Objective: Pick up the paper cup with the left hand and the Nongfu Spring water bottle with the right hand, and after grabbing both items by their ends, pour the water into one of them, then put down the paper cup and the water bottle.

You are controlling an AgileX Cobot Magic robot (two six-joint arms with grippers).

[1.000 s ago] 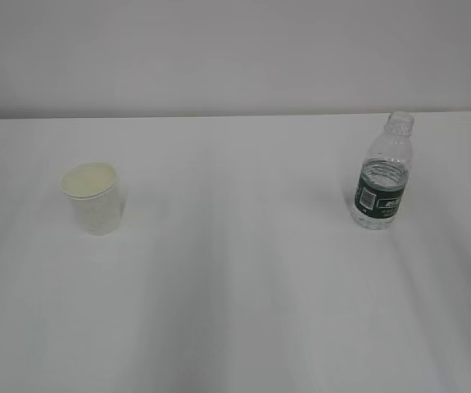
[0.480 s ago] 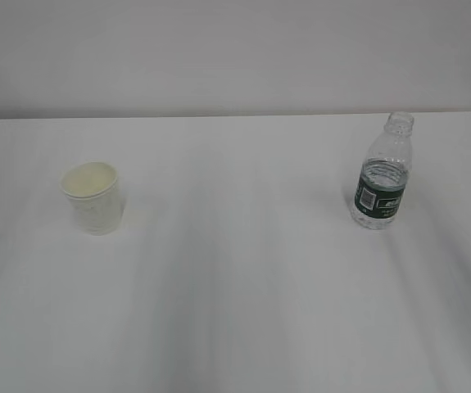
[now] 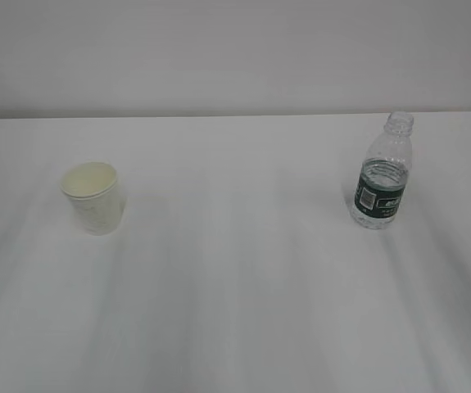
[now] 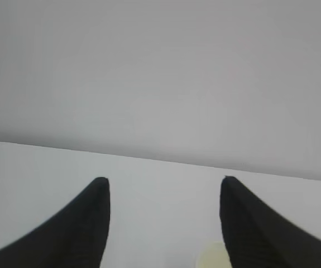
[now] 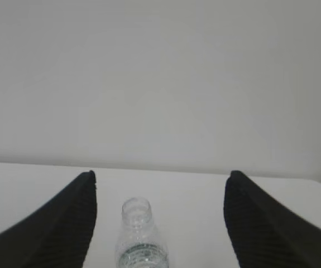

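Wrist views: left claw (image 4: 164, 184) and right claw (image 5: 161, 177) both gape wide, holding nothing.

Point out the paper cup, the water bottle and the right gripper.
paper cup (image 3: 96, 209): exterior view, on its outer side wall.
water bottle (image 3: 380, 196): exterior view, on the dark green label band.
right gripper (image 5: 160, 195): right wrist view, midway between its open jaws.

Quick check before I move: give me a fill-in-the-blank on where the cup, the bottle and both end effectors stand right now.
1. The cup stands upright on the ___ side of the table in the exterior view.
2. The bottle has no ___ on its neck.
3. The right end effector is open, and between its fingers shows the ___.
4. The left end effector holds ___.

Missing words: left; cap; bottle; nothing
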